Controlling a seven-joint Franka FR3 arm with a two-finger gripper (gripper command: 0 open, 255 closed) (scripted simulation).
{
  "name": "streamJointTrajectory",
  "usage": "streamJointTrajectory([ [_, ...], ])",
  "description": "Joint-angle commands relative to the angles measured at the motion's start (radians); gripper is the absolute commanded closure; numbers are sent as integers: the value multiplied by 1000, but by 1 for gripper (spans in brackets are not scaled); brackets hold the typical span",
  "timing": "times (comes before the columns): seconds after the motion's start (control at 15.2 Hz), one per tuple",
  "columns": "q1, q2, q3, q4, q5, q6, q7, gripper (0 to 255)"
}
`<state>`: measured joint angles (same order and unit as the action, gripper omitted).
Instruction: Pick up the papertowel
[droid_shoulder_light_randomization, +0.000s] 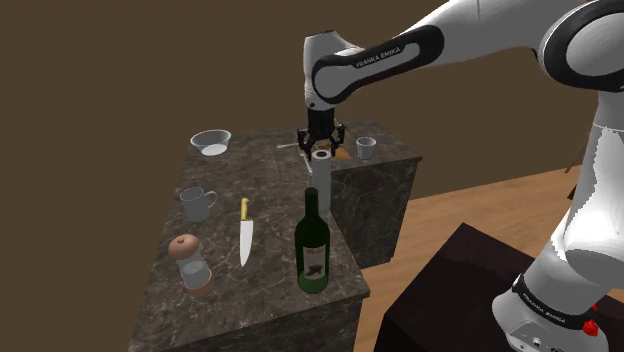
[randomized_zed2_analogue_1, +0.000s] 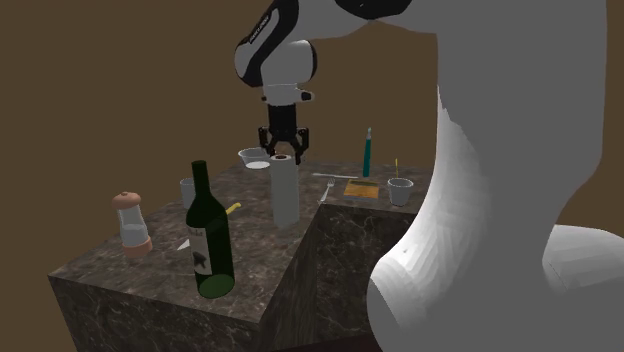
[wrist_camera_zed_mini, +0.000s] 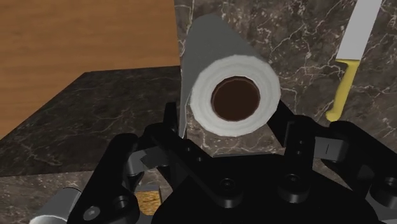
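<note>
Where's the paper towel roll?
The paper towel roll stands upright on the counter, directly under the gripper; in the shoulder view it is behind the green bottle and right of the knife.

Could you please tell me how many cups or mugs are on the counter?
2. A grey mug stands left of the knife in the shoulder view; a small cup sits at the counter's far right corner, beyond the paper towel roll. The arm may hide others.
</note>
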<state>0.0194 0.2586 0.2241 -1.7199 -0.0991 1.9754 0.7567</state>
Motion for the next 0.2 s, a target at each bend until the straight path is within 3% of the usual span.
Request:
streamJointTrajectory([
  [0.0, 2, -5, 2, 23, 2, -28, 1, 255],
  [0.13, 2, -6, 2, 24, 2, -30, 0, 255],
])
